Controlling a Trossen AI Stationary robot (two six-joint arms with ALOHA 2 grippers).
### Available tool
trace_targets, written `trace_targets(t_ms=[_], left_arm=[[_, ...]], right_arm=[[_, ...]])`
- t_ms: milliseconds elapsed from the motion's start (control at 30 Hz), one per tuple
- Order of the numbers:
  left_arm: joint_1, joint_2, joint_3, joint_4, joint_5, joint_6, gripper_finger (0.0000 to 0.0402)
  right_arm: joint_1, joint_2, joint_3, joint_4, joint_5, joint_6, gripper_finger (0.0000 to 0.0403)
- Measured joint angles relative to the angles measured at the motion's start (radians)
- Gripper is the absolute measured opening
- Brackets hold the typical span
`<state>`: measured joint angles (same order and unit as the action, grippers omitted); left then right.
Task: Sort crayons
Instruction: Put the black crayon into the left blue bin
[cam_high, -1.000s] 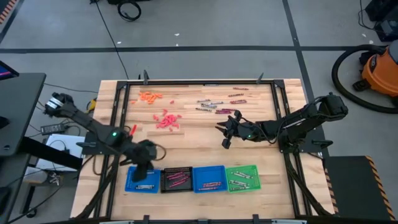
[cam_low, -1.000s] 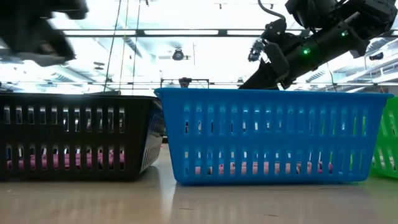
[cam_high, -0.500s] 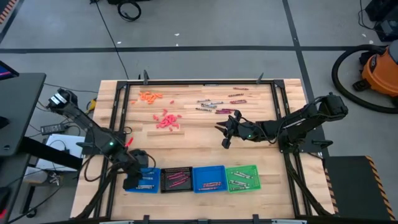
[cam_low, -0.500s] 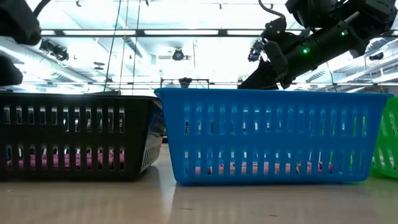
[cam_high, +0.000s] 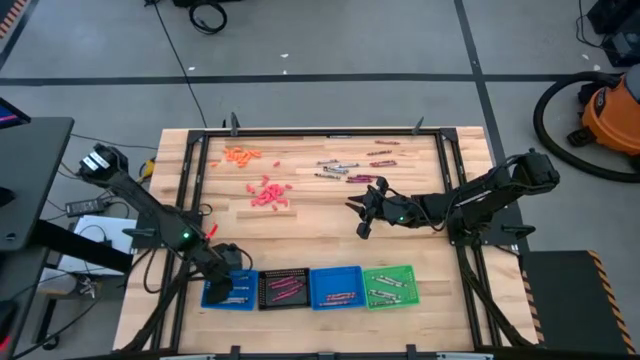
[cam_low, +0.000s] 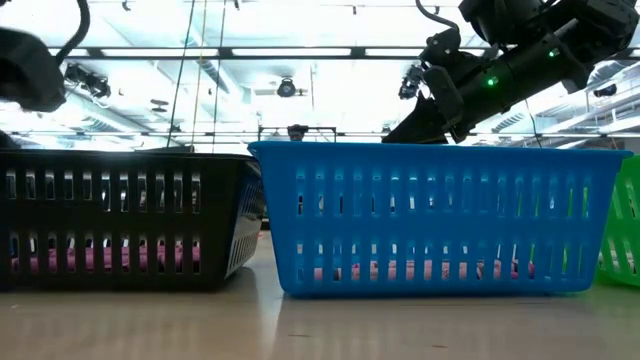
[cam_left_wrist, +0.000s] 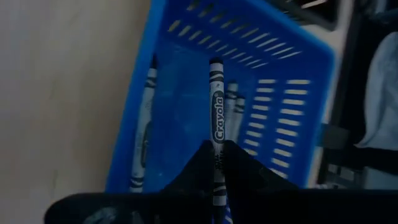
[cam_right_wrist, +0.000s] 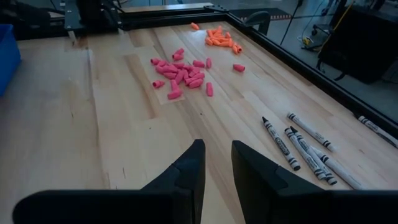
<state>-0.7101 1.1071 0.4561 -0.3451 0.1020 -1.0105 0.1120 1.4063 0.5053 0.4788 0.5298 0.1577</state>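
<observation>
Down at about seven o'clock on the wooden table (cam_high: 320, 240), the left gripper (cam_high: 222, 282) hangs over the leftmost blue tray (cam_high: 212, 296), its fingers pinched tight on a grey crayon (cam_left_wrist: 216, 124) that points down into the tray, above a few more grey crayons (cam_left_wrist: 144, 134) lying on the tray floor. The right gripper (cam_high: 362, 212) waits just past the table's centre toward three o'clock, its two fingers (cam_right_wrist: 186, 168) standing a little apart with nothing between them, above bare wood. Loose crayons (cam_high: 345, 168) lie scattered toward twelve to one o'clock, some grey and some maroon, with a pink heap of small pieces (cam_high: 270, 192) and an orange heap (cam_high: 241, 155) toward eleven. Along six o'clock sit the black tray (cam_high: 283, 289), a second blue tray (cam_high: 336, 287) and the green tray (cam_high: 389, 285), each with crayons inside.
</observation>
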Motion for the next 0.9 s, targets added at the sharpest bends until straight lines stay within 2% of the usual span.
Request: trace_targets(t_ms=[233,433,567,700,900], left_arm=[[-0.001,0.072,0.000,0.016,0.006,0.009,0.0024],[-0.001,0.073,0.000,0.020,0.010,0.008,0.0075],[0.015,0.073,0.004,0.019,0.106,0.009,0.0110],[0.050,0.071,0.047,0.018,0.207,0.037,0.0119],[0.136,0.070,0.153,0.022,0.219,0.166,0.0120]], right_arm=[[0.000,0.000,0.000,0.007,0.000,-0.002,0.0086],[0.000,0.000,0.000,0.007,0.000,-0.003,0.0086],[0.000,0.000,0.000,0.007,0.000,-0.003,0.0086],[0.000,0.000,0.000,0.007,0.000,-0.003,0.0086],[0.000,0.000,0.000,0.007,0.000,-0.003,0.0086]])
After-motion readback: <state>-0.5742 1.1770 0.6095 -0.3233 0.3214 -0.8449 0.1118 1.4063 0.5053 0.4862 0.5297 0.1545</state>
